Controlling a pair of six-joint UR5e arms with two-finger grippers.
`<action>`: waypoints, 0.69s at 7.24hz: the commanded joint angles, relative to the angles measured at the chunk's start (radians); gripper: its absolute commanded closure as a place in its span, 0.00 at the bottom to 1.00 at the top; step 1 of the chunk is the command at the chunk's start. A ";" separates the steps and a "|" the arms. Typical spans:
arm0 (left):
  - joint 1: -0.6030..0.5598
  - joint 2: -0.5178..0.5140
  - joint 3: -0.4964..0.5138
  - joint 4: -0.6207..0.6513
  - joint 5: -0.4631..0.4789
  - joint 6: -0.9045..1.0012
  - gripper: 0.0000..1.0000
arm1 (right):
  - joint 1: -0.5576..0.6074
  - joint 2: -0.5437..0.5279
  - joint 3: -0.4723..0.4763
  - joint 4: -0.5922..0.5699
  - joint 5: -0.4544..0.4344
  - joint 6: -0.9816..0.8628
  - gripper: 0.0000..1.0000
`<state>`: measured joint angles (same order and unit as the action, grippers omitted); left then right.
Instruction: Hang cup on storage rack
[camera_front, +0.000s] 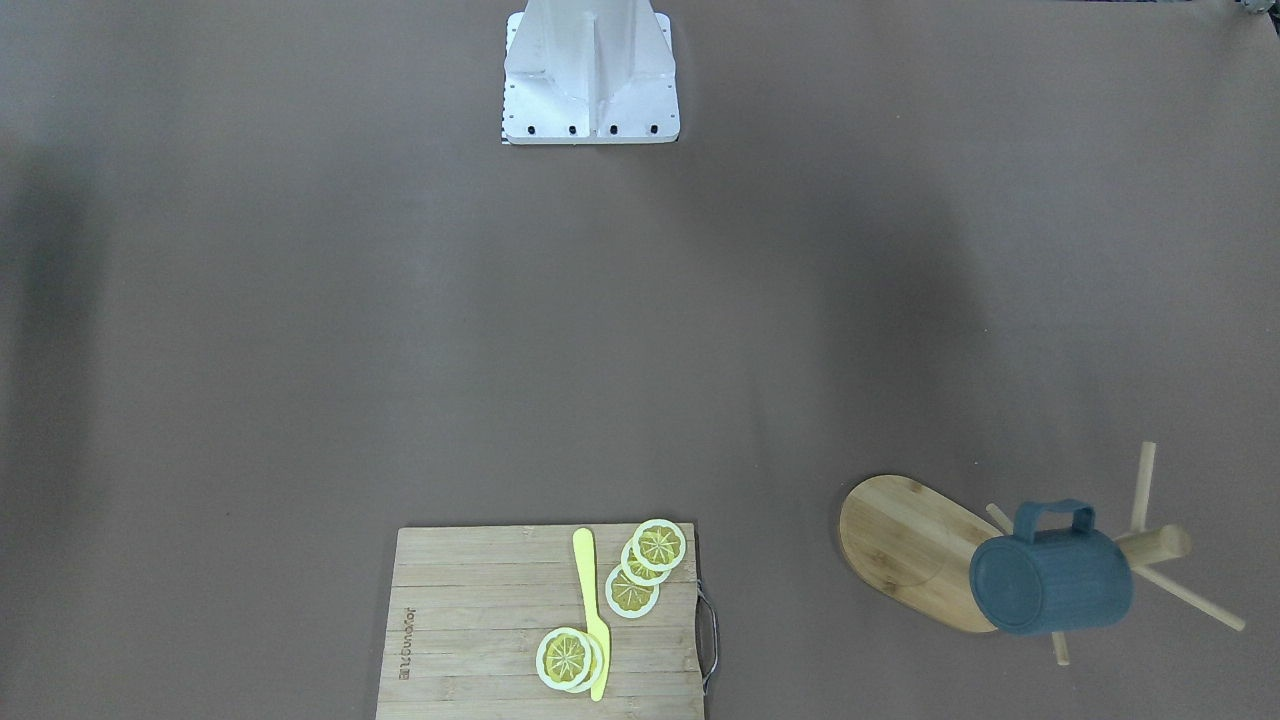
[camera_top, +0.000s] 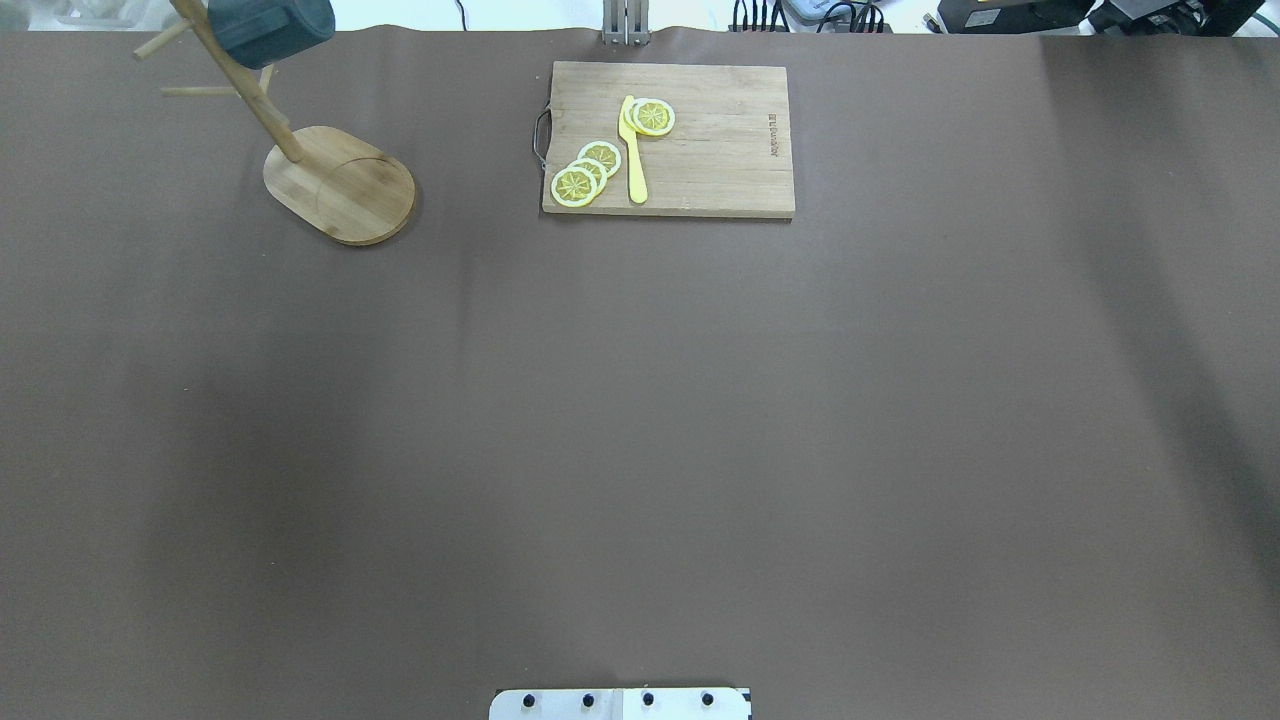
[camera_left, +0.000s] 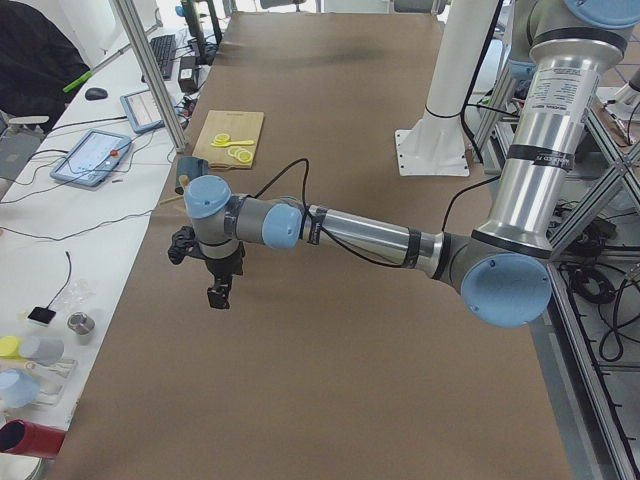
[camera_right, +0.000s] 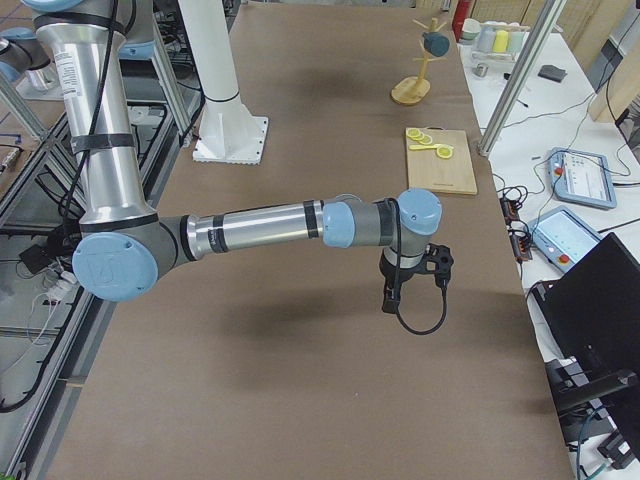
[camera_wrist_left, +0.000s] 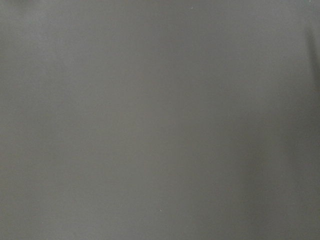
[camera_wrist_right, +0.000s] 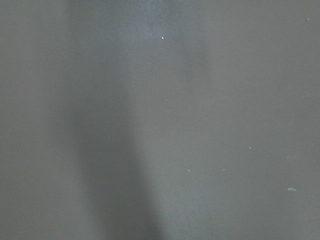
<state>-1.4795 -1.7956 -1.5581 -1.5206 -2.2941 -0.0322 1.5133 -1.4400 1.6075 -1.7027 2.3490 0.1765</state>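
Observation:
The slate blue-grey cup sits with its mouth over a peg of the wooden storage rack, bottom facing the front camera. In the overhead view the cup sits high on the rack at the far left corner. It also shows small in the right side view. My left gripper hangs above the table's near end, away from the rack; I cannot tell if it is open. My right gripper hangs over the opposite end; I cannot tell its state. Both wrist views show only brown table.
A bamboo cutting board with lemon slices and a yellow knife lies at the far edge, also in the overhead view. The robot's white base stands at the near edge.

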 joint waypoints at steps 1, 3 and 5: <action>-0.021 -0.004 -0.002 0.046 -0.045 0.001 0.01 | 0.010 -0.017 -0.018 0.002 0.004 -0.012 0.00; -0.064 0.001 -0.002 0.057 -0.106 0.008 0.01 | 0.010 -0.019 -0.026 0.002 0.007 -0.011 0.00; -0.085 0.010 0.003 0.057 -0.097 0.012 0.01 | 0.011 -0.028 -0.029 0.000 0.015 -0.011 0.00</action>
<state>-1.5505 -1.7911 -1.5573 -1.4643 -2.3940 -0.0221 1.5237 -1.4626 1.5803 -1.7015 2.3577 0.1657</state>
